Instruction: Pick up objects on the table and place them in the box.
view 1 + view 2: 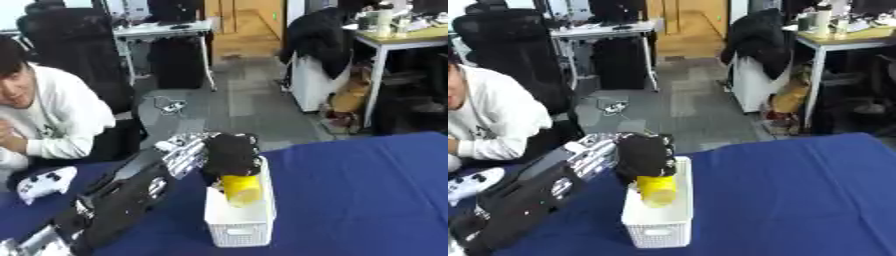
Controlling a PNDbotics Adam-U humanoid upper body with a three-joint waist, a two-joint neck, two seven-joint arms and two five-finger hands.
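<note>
My left hand [229, 152] is black, with a silver and black banded wrist behind it and a black forearm trailing back, and the thing just under my fingers is a plain yellow object [241, 189]. Below my hand sits the white box [239, 231], its walls patterned with a fine open grid, and all around it spreads the deep blue table cloth [367, 200]. Off to the left of my forearm lies a white controller [45, 183] marked with small black spots.
</note>
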